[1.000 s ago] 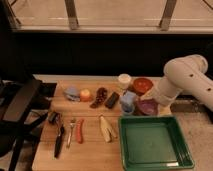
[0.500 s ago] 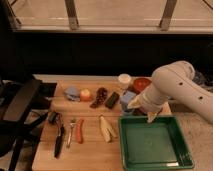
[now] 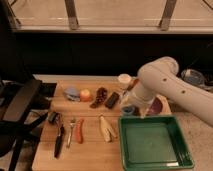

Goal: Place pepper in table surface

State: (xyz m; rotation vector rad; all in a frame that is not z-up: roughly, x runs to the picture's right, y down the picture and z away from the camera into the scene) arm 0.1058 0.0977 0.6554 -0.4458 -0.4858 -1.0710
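Scene: I am looking at a light-brown wooden table surface (image 3: 95, 156) with a green tray (image 3: 155, 145) at its near right corner.
Pepper: the slim red-orange pepper (image 3: 80, 131) lies flat on the bare wood, well to the left of the green tray and just beside a fork (image 3: 71, 132).
Between them: a pale yellowish peeled item (image 3: 106, 129) lies between the pepper and the tray's left rim.
Gripper: the gripper (image 3: 140, 109) hangs from the white arm, pointing down, just behind the tray's back left corner and well apart from the pepper.
Gripper state: it is partly open and appears to be carrying nothing.
Step in hand: I judge this to be the approach, because the gripper is not at the pepper.
Next move: I would bring the gripper left of the tray, over the pale item, and line it up across the pepper's narrow width.
Care: the fork lies so close that a wide descent could catch it.
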